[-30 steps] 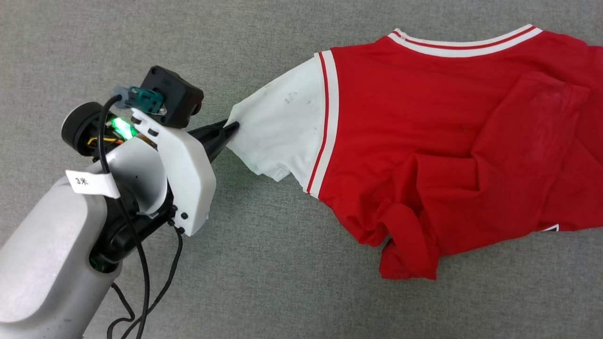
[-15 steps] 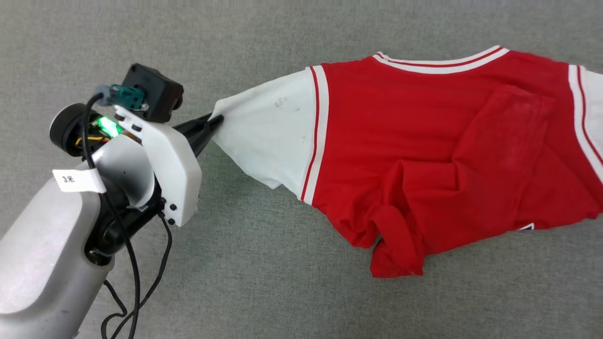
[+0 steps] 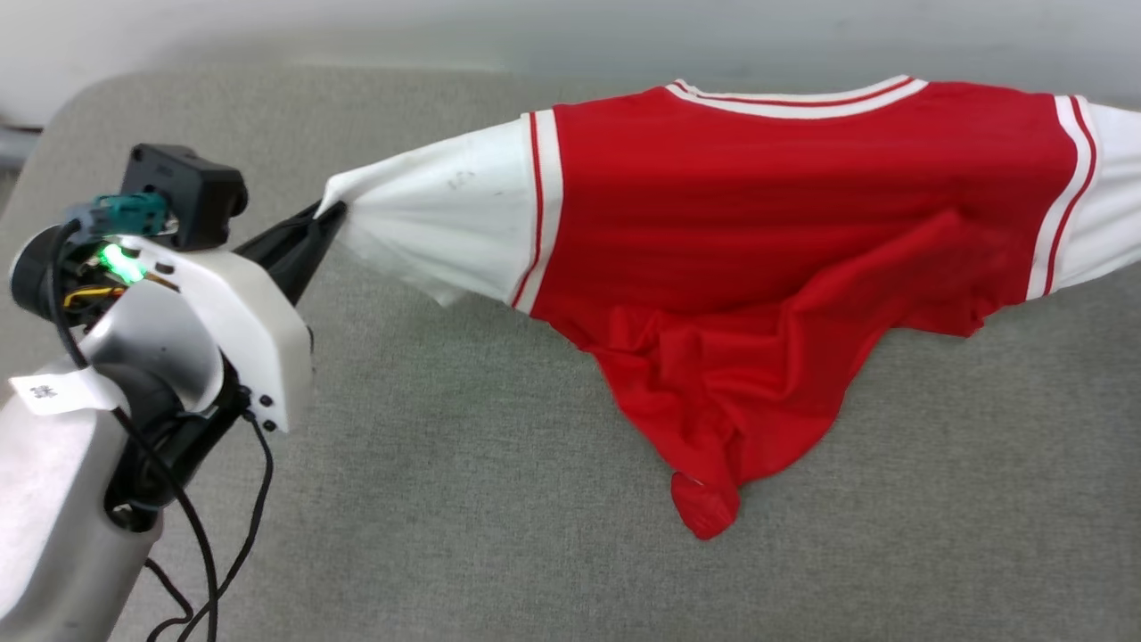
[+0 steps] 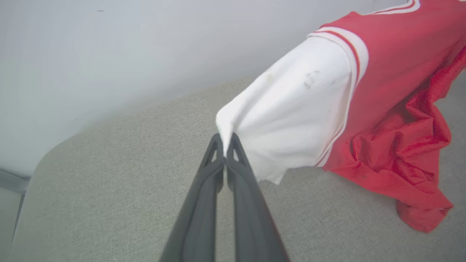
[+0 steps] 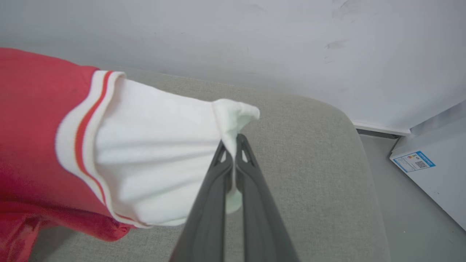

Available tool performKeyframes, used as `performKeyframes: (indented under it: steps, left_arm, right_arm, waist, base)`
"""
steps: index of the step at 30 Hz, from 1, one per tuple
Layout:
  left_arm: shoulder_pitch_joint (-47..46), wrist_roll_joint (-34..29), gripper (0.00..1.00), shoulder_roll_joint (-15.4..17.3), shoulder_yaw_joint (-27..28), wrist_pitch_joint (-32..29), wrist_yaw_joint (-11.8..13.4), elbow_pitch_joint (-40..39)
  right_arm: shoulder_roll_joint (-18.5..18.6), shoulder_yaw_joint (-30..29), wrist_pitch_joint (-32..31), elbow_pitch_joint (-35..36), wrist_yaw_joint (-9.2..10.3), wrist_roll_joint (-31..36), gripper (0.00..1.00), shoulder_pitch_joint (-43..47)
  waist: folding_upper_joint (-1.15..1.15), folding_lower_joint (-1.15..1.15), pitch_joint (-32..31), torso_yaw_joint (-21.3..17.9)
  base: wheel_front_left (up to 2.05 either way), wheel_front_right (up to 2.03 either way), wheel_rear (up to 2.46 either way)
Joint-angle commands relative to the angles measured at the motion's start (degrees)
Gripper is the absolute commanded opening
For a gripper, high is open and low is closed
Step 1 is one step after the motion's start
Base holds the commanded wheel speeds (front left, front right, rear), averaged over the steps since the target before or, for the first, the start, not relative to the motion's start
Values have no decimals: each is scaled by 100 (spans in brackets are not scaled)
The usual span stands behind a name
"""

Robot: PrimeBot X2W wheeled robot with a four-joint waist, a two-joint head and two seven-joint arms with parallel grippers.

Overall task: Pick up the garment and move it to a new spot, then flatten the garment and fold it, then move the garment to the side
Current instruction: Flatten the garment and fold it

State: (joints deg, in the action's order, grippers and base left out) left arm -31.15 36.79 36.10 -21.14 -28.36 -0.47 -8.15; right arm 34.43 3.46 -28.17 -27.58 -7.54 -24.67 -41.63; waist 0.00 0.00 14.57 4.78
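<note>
The garment (image 3: pixel 758 223), a red jersey T-shirt with white sleeves and striped trim, hangs stretched above the grey table (image 3: pixel 446 499). Its red lower part sags in folds to a point touching the cloth surface. My left gripper (image 3: pixel 332 210) is shut on the hem of one white sleeve (image 3: pixel 437 223). In the left wrist view the left gripper (image 4: pixel 225 140) pinches that sleeve edge (image 4: pixel 291 116). In the right wrist view my right gripper (image 5: pixel 233 143) is shut on the hem of the other white sleeve (image 5: pixel 156 160), which runs off the head view's right edge (image 3: pixel 1105 205).
A pale wall (image 3: pixel 535 27) runs behind the table's far edge. The table's rounded corners show at far left (image 4: pixel 47 160) and far right (image 5: pixel 346 120). A white box with a label (image 5: pixel 429 163) stands on the floor beyond the right corner.
The garment has been lifted off the table and stretched between both sleeves, its body now sagging. My left gripper rose and moved left. The head view tilted up, bringing the wall in.
</note>
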Motion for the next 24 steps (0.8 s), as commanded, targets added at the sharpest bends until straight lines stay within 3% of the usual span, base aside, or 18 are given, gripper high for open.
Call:
performKeyframes:
  steps: [1, 14, 24]
  left_arm:
    - [132, -49, 0, 114, 117, 84, 74, -42]
    - [664, -255, 0, 472, 677, 644, 484, -571]
    - [1007, -376, 0, 739, 1319, 1252, 747, -1113]
  right_arm:
    - [77, 20, 126, 72, 10, -40, 0, 119]
    - [213, -70, 730, 623, 12, -310, 0, 575]
    - [98, -609, 833, 1787, 13, -388, 0, 890]
  waist:
    - [0, 0, -378, -140]
    - [0, 0, -1252, -317]
    - [0, 0, -1503, -361]
  base:
    - [0, 0, 0]
    - [0, 0, 0]
    - [0, 0, 0]
